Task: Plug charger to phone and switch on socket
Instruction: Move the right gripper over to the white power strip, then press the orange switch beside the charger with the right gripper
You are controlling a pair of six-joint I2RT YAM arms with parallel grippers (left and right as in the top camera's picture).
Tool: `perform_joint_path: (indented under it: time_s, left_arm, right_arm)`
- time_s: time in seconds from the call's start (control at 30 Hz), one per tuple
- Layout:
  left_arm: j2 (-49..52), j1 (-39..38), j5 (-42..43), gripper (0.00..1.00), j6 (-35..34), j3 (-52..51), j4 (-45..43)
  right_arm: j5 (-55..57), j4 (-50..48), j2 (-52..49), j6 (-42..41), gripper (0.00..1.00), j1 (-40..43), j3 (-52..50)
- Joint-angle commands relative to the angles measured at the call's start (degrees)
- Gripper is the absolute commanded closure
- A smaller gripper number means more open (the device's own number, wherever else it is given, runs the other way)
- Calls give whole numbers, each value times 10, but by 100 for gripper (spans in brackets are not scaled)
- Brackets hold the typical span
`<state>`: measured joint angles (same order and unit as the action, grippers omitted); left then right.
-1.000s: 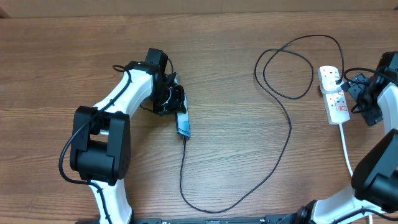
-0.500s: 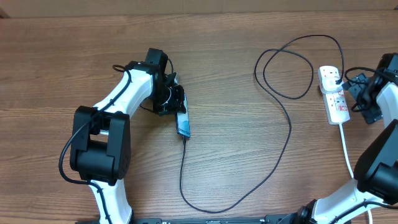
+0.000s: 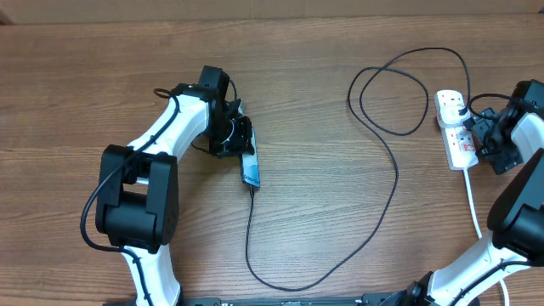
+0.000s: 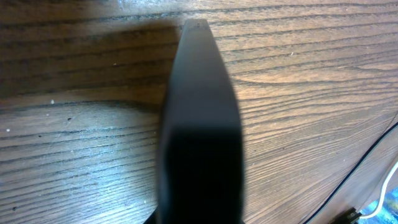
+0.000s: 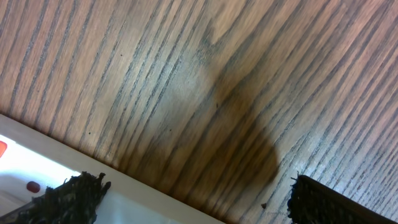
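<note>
The phone (image 3: pixel 250 170) is held on its edge left of centre. The charger (image 3: pixel 395 174), a thin black cable, meets the phone's lower end, loops across the table and ends in a black plug (image 3: pixel 461 105) seated in the white socket (image 3: pixel 456 140) at the far right. My left gripper (image 3: pixel 240 144) is shut on the phone, near its middle; in the left wrist view the phone shows edge-on as a dark slab over bare wood. My right gripper (image 3: pixel 481 138) stands open beside the socket (image 5: pixel 37 171).
The socket's white cord (image 3: pixel 474 204) runs down toward the table's front edge on the right. Small red marks (image 5: pixel 32 186) show on the socket's face by my right gripper's left finger (image 5: pixel 65 199). The cable makes wide loops (image 3: pixel 382 85) across the middle-right of the table.
My right gripper has shifted left, closer over the socket's lower half. The left arm, phone and cable have not moved.
</note>
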<state>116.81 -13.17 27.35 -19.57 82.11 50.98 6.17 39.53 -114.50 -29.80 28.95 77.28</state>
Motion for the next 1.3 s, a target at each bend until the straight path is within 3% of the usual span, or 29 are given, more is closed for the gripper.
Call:
perform_joint_path:
  time_s: [0.0,0.17,1.27]
  left_arm:
    - [1,-4,5,96,2,0,-1]
    - [1,-4,5,96,2,0,-1]
    - [1,-4,5,96,3,0,-2]
  right_arm:
    - [-40,0,-21,16,0,-8,6]
    - [-80,-5,-21,47,0,-8,6]
    - [-84,38,-23,76,0,-9,-1]
